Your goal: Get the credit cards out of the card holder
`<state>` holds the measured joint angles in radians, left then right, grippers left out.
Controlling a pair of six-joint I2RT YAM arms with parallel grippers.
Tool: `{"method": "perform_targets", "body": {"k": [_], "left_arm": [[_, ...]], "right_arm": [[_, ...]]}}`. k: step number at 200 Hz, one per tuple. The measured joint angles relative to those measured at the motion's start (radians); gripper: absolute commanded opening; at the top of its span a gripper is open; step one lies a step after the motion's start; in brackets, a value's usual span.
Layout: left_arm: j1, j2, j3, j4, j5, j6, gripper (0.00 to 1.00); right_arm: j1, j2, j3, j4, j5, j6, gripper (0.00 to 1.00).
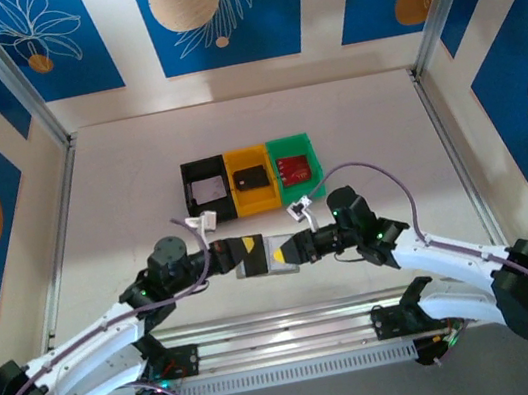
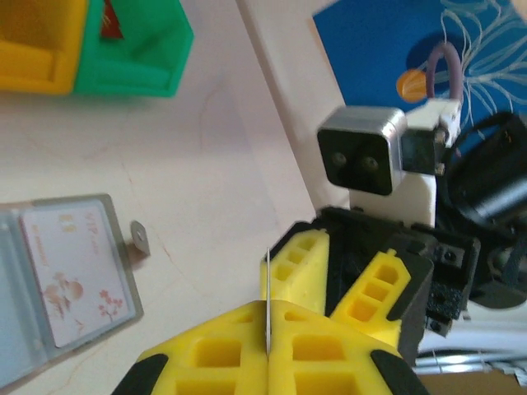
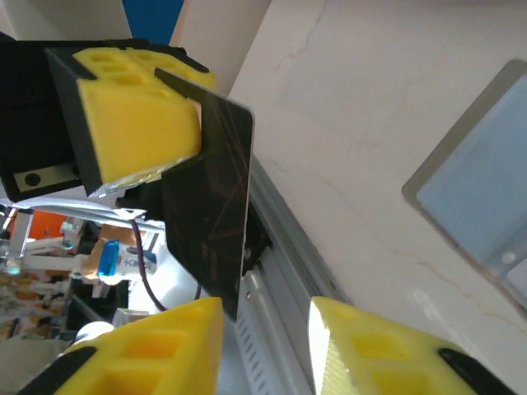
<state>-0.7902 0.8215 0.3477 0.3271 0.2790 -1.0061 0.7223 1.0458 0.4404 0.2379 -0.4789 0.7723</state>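
**Dark card at the meeting of my two grippers, over the open card holder**
My left gripper [image 2: 268, 313] is clamped on the dark card [image 3: 210, 206], which is seen edge-on between its pads. My right gripper [image 3: 265, 321] stands partly apart, one finger just beside the card's lower edge without pinching it. The card holder [image 2: 12, 313] lies open on the table [image 1: 119, 181] beneath both, with a pale flowered card [image 2: 74, 271] in its panel.
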Motion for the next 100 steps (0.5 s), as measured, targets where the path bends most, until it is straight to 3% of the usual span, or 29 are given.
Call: {"method": "perform_targets", "body": {"k": [12, 61, 100], "left_arm": [[0.0, -0.04, -0.021, -0.003, -0.047, -0.021, 0.0], [0.0, -0.105, -0.075, -0.006, -0.206, -0.106, 0.0], [0.0, -0.106, -0.092, -0.004, -0.269, -0.156, 0.0]], "right_arm": [[0.03, -0.017, -0.025, 0.037, 0.052, 0.03, 0.47], [0.229, -0.01, -0.138, 0.231, 0.312, 0.179, 0.48], [0.369, 0.063, -0.142, 0.354, 0.529, 0.286, 0.57]]}}
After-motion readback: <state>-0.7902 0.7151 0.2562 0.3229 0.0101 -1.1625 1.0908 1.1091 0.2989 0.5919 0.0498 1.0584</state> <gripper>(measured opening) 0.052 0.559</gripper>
